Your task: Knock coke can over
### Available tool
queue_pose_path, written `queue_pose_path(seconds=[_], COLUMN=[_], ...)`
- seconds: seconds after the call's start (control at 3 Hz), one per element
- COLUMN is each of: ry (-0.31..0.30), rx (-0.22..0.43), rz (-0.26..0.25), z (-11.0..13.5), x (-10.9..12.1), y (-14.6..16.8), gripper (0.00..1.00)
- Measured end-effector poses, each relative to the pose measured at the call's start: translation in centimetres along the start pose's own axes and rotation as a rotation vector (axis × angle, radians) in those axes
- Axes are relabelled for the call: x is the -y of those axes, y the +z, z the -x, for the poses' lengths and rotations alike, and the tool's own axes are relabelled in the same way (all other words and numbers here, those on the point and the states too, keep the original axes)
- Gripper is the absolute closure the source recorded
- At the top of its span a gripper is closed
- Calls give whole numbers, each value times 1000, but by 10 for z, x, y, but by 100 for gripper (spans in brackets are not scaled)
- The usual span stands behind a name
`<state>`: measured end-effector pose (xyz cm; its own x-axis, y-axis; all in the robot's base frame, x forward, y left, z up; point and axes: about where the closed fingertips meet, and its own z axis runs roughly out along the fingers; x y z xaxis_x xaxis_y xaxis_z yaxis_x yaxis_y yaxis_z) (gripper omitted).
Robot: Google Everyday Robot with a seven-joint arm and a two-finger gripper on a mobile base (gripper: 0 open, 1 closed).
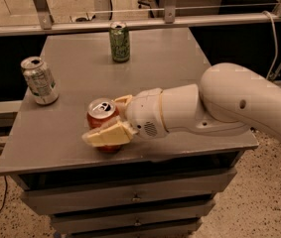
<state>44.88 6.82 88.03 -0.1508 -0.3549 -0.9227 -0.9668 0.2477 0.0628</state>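
The red coke can (101, 111) stands upright near the front edge of the grey table (170, 58), left of centre. My gripper (103, 119) has come in from the right and is open, with the can between its cream fingers. One finger (108, 135) crosses the front of the can's lower half and hides it. The other finger (121, 99) is just behind the can's top. Whether they touch the can I cannot tell.
A green can (119, 42) stands at the table's far edge. A silver-white can with green markings (39, 80) stands at the left edge. A metal rail (130, 23) runs behind the table. Drawers (135, 197) are below the top. My white arm (249, 108) covers the right side.
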Motion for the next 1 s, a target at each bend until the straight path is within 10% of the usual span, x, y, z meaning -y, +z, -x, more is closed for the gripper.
queue_pose_path(seconds=[1.0], ry=[-10], rx=[-77], rz=[-143], z=[-5], x=[44], y=[-48], gripper=[100])
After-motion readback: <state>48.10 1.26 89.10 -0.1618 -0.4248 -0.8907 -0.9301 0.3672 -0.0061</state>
